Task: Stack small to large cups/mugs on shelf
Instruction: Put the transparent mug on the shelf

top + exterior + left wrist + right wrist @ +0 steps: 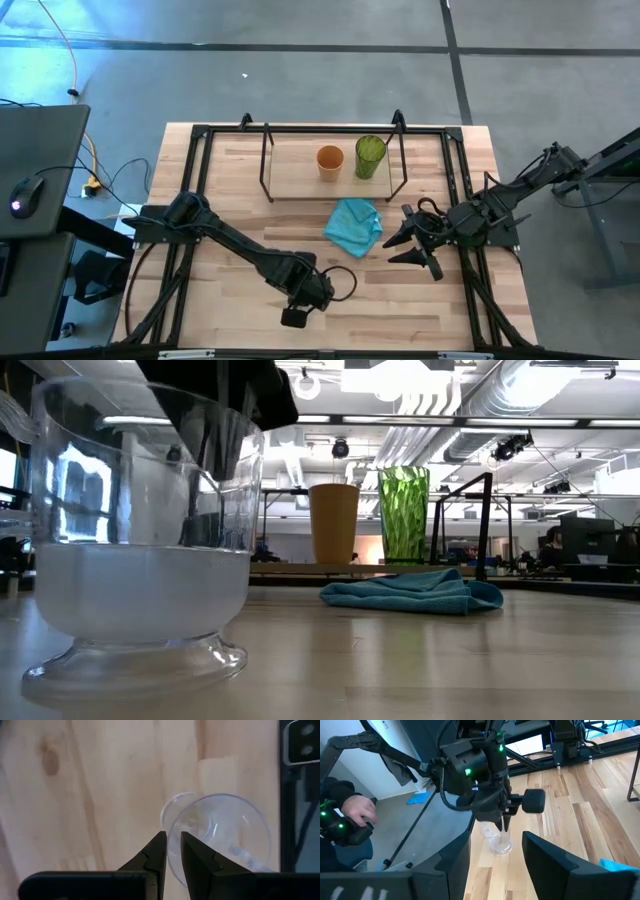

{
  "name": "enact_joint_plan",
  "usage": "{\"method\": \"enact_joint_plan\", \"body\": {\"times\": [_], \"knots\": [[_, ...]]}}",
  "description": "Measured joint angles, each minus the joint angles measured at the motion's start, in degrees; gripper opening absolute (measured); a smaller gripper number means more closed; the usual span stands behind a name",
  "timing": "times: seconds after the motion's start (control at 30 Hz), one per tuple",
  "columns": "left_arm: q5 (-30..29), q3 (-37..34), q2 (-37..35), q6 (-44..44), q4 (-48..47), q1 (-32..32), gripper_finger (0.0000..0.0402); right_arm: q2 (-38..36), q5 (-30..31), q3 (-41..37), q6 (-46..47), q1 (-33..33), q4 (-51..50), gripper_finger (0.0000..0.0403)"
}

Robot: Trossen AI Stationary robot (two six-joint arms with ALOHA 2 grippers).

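Light: bright, even, from ceiling strip lamps [385, 375] | Shadows: soft, faint on table [240, 310] | Glare: bluish sheen on floor [60, 40] | Blur: clear glass cup [140, 540] near lens, soft-edged

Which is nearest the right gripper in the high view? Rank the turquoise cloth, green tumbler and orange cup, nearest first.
From the right gripper:
1. Turquoise cloth, on the table beside it.
2. Green tumbler, on the shelf.
3. Orange cup, next to the tumbler, farther along.
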Motion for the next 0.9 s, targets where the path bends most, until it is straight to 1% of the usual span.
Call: {"method": "enact_joint_plan", "body": {"times": [0.17, 0.37, 0.43, 0.57, 0.9], "knots": [[0.7, -0.1, 0.8, -0.2, -0.1, 0.0, 0.0047, 0.0, 0.0, 0.0, 0.2, 0.0, 0.0, 0.0172], [-0.6, 0.0, 0.7, -0.3, -1.3, 0.0, 0.0045, 0.0, -0.1, 0.0, 0.1, 0.0, 0.0, 0.0172], [-0.6, 0.0, 0.7, -1.0, -2.0, 0.0, 0.0037, 0.0, -0.1, 0.0, 0.0, 0.0, 0.0, 0.0172], [-0.8, 0.0, 0.7, -1.7, -2.5, 0.0, 0.0006, 0.0, -0.1, 0.0, 0.0, 0.0, -0.2, 0.0172], [0.7, 0.0, 0.5, -5.7, -4.7, 1.6, 0.0002, 0.0, -0.1, 0.0, 0.2, 0.0, -0.3, 0.0172]]}}
